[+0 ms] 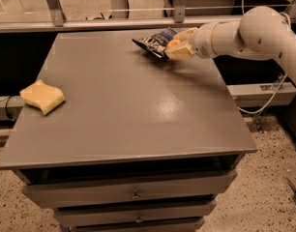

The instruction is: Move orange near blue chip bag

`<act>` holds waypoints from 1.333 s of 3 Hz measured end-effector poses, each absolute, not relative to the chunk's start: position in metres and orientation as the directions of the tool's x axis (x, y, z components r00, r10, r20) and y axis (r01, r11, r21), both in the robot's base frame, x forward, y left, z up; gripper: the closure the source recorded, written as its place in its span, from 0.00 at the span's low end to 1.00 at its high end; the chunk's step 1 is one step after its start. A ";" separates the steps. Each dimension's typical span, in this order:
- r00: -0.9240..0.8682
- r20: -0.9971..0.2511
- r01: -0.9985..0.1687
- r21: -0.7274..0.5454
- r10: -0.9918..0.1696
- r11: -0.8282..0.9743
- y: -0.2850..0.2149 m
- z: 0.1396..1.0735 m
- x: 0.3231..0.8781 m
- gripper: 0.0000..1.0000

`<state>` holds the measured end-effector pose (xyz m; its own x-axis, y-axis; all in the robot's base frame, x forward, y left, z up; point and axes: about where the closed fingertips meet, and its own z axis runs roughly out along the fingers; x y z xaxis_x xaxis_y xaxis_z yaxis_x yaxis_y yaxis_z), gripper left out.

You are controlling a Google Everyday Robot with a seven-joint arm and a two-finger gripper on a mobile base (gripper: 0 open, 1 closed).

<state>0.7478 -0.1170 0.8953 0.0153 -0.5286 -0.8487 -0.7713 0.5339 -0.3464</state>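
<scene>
Orange skin peeked out between the jaws, clamped on the orange. The gripper held it low over the far right of the table, right beside the blue chip bag, probably lined up for a drop. The yellow sponge sat well apart.

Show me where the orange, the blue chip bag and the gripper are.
orange (173, 43), camera view, on its visible skin.
blue chip bag (154, 40), camera view, middle of the foil.
gripper (175, 45), camera view, midway between fingertips, beside the bag, holding the orange.
</scene>
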 end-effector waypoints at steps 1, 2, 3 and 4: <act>0.002 -0.860 -0.767 -0.329 -0.510 0.552 -0.118 0.886 0.757 1.00; -0.013 -0.869 -0.760 -0.312 -0.494 0.570 -0.121 0.880 0.760 0.84; -0.023 -0.875 -0.749 -0.305 -0.484 0.588 -0.125 0.878 0.761 0.71; -0.031 -0.879 -0.741 -0.300 -0.476 0.601 -0.129 0.877 0.759 0.48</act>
<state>0.7594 -0.1289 0.8770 -0.0312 -0.4764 -0.8787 -0.7406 0.6014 -0.2998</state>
